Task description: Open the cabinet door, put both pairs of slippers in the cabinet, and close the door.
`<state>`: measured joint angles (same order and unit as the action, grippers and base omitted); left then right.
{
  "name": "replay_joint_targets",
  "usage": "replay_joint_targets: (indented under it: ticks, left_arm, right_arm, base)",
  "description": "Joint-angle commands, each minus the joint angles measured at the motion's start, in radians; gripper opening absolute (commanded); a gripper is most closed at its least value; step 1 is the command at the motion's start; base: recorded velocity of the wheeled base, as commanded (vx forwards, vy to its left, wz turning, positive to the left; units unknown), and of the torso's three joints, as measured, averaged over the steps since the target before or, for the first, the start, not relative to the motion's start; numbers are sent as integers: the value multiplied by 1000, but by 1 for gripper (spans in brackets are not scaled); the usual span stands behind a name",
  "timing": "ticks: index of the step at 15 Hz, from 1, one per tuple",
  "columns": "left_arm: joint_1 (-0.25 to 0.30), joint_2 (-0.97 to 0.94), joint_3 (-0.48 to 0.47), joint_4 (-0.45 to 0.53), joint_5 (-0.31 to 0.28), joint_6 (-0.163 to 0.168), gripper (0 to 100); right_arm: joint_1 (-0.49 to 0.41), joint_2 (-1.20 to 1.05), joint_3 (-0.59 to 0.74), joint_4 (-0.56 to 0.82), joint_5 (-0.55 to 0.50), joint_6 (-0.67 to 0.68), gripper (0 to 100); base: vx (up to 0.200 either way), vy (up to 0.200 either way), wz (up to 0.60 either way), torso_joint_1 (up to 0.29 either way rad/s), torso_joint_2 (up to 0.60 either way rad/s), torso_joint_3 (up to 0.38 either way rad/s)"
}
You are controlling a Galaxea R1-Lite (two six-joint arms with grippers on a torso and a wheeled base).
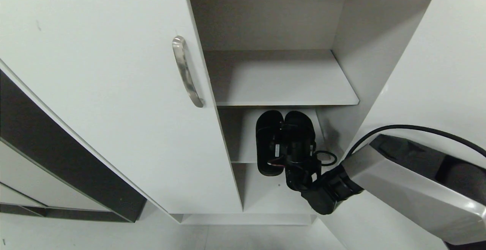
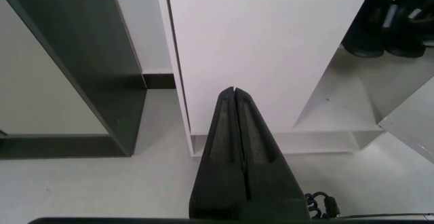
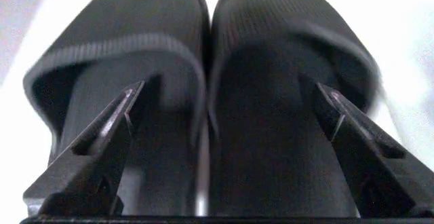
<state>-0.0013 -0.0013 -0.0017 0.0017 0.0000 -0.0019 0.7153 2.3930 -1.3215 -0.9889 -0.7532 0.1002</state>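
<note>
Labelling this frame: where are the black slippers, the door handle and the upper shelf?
black slippers (image 1: 269, 124), head view, far end of the left one
door handle (image 1: 186, 71), head view, middle of the metal bar
upper shelf (image 1: 281, 79), head view, bare top surface

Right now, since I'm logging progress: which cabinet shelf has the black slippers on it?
The middle shelf, below the top shelf and above the cabinet floor; the black slippers lie side by side there.

Silver-grey angular right arm (image 1: 402, 189), black cable (image 1: 402, 127) arching above, black right gripper (image 3: 229, 86) with tapered fingers (image 3: 95, 149)
</note>
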Motion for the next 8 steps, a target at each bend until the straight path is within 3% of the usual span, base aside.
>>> replay_joint_targets:
  ticks: [1,4,8]
  left_arm:
    - [0,1,0,0,0,-1,0]
    - [0,1,0,0,0,-1,0]
    - [0,1,0,0,0,0,0]
  right_arm:
    - [38,-117,188,-83,0,-1,100]
    - [110,-221,401,-166,0,-1,100]
    - [177,-250,433,-166,-3,-1,100]
  base:
    - [0,0,0,0,0,0]
    - [0,0,0,0,0,0]
    - [0,0,0,0,0,0]
